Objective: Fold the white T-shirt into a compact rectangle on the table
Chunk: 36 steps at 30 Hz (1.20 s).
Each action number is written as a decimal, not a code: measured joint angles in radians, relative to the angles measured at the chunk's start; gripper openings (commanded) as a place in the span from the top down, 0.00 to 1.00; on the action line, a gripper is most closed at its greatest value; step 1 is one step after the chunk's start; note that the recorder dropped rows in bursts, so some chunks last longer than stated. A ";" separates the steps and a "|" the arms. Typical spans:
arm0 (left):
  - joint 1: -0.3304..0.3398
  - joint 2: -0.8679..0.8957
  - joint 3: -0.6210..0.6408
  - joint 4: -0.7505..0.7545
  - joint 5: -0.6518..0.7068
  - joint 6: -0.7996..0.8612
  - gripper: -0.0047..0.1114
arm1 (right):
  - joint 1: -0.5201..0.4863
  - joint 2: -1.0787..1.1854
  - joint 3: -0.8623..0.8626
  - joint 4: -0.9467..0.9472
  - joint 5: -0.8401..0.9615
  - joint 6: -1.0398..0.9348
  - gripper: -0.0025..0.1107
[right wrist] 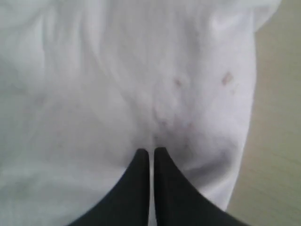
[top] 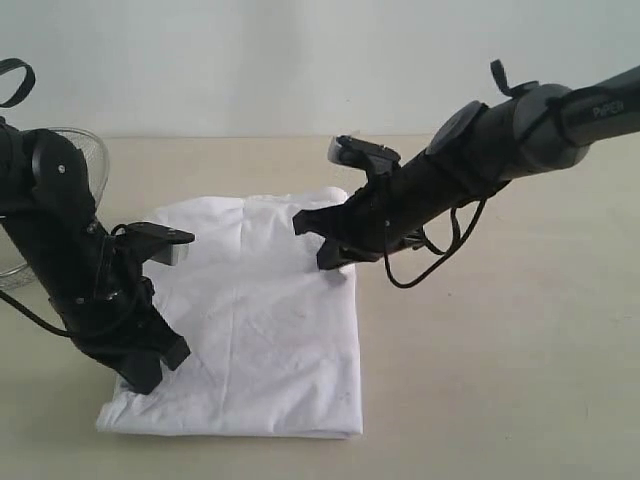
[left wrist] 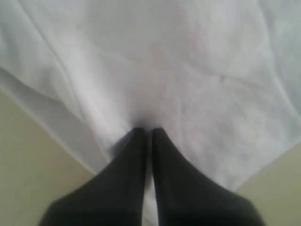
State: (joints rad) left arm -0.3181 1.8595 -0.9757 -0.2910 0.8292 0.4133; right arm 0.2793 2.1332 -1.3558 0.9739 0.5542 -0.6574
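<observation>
I saw the white T-shirt (top: 260, 330) lying folded at the centre of the surface (top: 500, 380). The left tool (left wrist: 146, 129), jaws together, pinched its near-left corner; the right tool (right wrist: 151, 150), jaws together, touched its far-right edge.

Folded white T-shirt (top: 260, 330) lies flat on table (top: 500, 380).

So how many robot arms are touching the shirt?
2. The left arm sets shut jaws on the white T-shirt near its front left corner; the right arm sets shut jaws near its right edge, farther back. No others show.
</observation>
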 measured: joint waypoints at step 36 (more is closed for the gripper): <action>0.000 -0.108 0.001 -0.040 0.029 0.000 0.92 | -0.128 0.020 -0.254 -0.222 0.209 0.262 0.98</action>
State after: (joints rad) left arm -0.3181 1.7518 -0.9750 -0.3313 0.8582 0.4133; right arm 0.1513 2.1531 -1.6093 0.7516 0.7631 -0.3950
